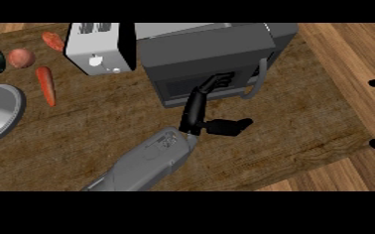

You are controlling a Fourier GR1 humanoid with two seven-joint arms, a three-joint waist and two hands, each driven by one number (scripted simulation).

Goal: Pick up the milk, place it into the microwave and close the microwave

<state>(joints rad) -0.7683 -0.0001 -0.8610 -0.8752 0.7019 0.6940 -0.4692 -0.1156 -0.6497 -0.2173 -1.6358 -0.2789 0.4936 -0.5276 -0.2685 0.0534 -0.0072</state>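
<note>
Item: microwave (209, 54), frame centre, door looks slightly open. Milk unseen, presumably inside. My left hand (201, 109): fingers (214, 83) straight against door, holding nothing.

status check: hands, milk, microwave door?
One hand in view, side unclear, fingers straight against the microwave door. Door looks slightly open. Milk not visible. Toaster and carrot sit off left, not in the way.

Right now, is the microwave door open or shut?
Open: the microwave door stands slightly ajar from its front, handle at its right, and the hand has straight fingers on the door.
</note>
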